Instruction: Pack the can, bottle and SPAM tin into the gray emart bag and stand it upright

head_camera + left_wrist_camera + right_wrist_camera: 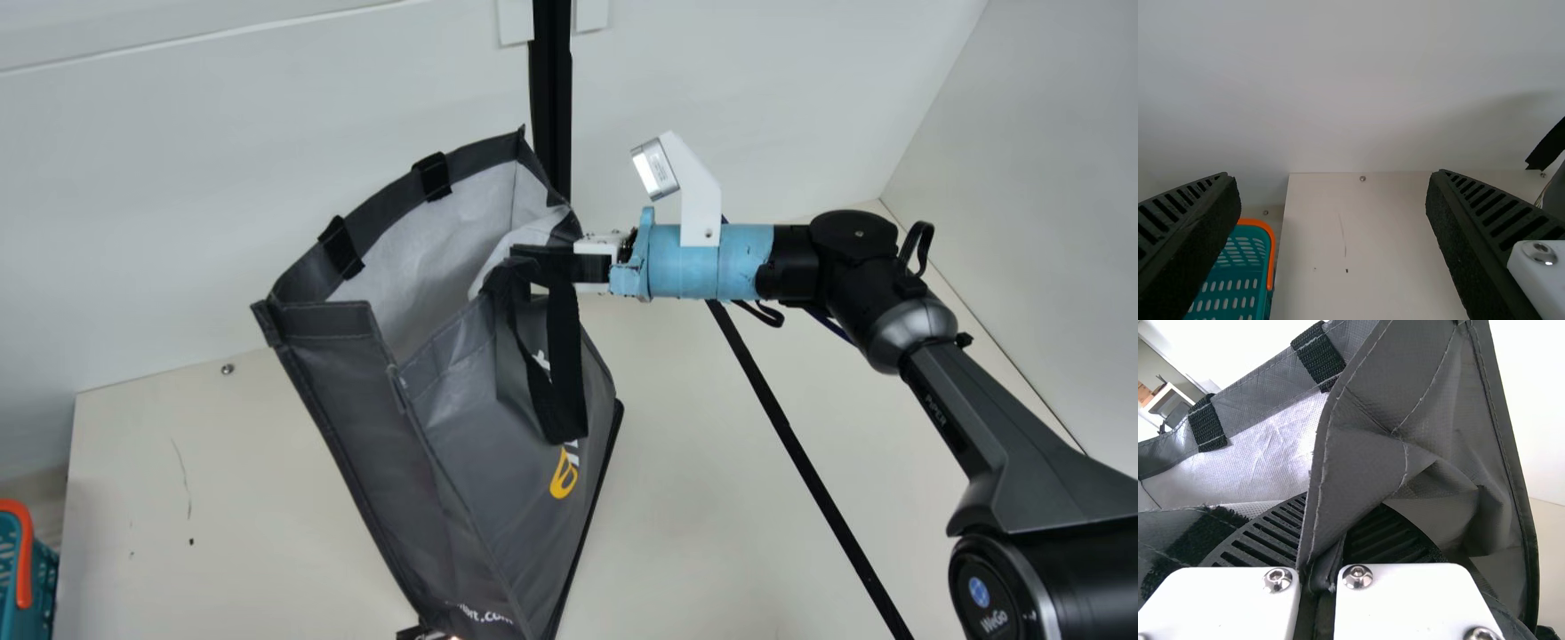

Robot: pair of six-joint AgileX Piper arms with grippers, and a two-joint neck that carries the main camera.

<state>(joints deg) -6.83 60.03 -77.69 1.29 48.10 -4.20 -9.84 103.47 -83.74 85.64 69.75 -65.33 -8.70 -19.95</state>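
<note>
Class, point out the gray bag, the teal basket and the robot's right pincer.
Gray bag point(471, 400): main view, front panel.
Teal basket point(1238, 274): left wrist view, slotted wall.
Right pincer point(1340, 520): right wrist view, between its fingertips.

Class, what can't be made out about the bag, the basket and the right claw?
Deep inside the gray bag: main view, hidden by its front panel.
The bag's base: main view, cut off by the bottom edge.
Much of the basket: main view, left edge.
Right claw fingers: right wrist view, partly behind fabric.
</note>
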